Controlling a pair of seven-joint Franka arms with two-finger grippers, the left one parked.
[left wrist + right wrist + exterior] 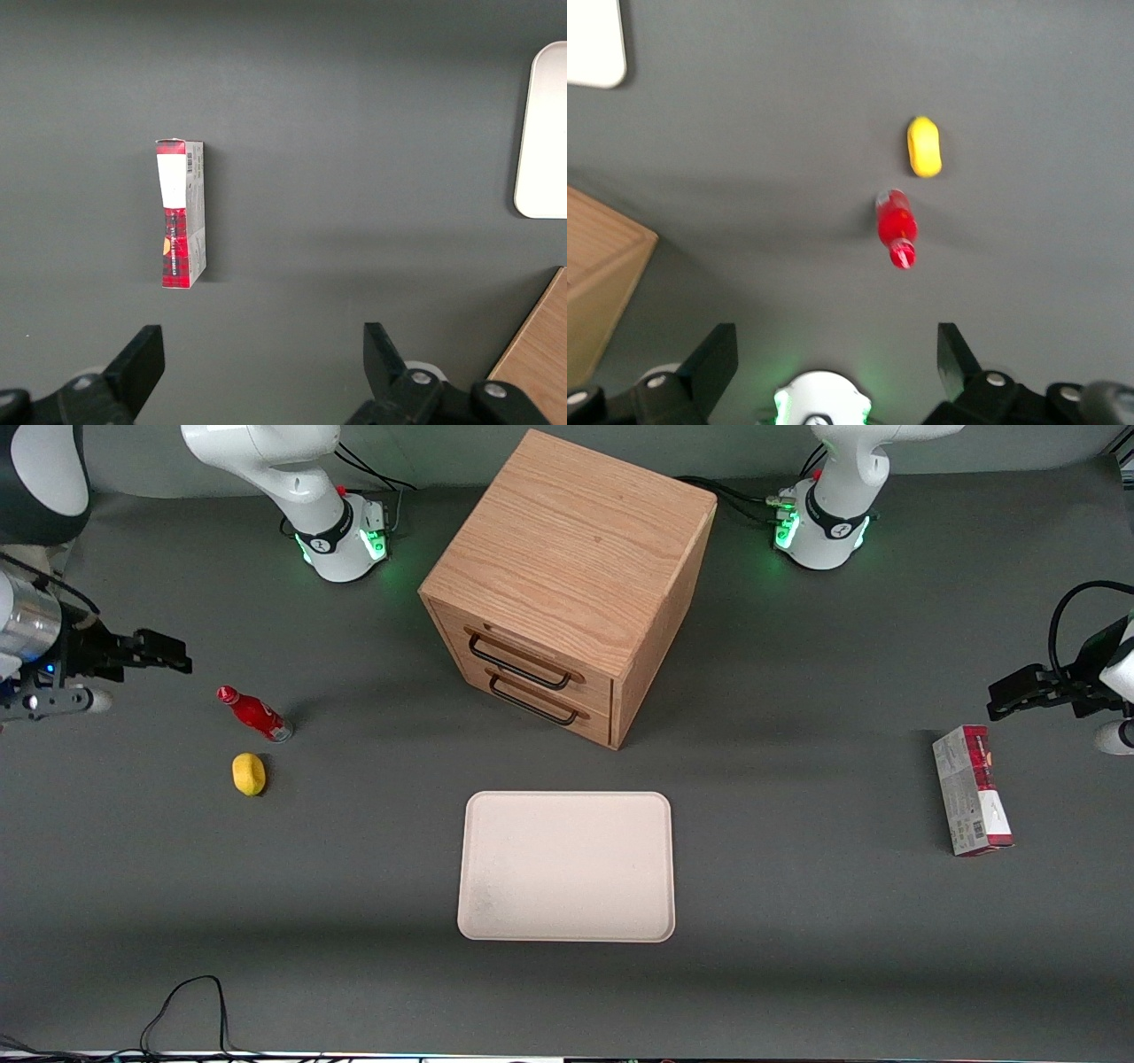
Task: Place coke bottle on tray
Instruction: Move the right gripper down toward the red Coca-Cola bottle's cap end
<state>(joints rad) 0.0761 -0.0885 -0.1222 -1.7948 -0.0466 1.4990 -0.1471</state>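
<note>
The fingers (718, 359) of the gripper (833, 363) are spread wide apart and hold nothing. The gripper hangs above the bench (797, 921) at the working arm's end, near the coke bottle (254, 714) but not touching it. The bottle stands on the bench, leaning in the front view, red cap uppermost and silvery base down. A yellow lemon (249, 773) lies just beside it, nearer the front camera. The cream tray (567, 866) sits flat mid-bench, well apart from the bottle, with nothing on it. A wooden drawer cabinet (567, 584) stands farther from the camera than the tray. A red-and-grey carton (972, 790) lies toward the parked arm's end.
</note>
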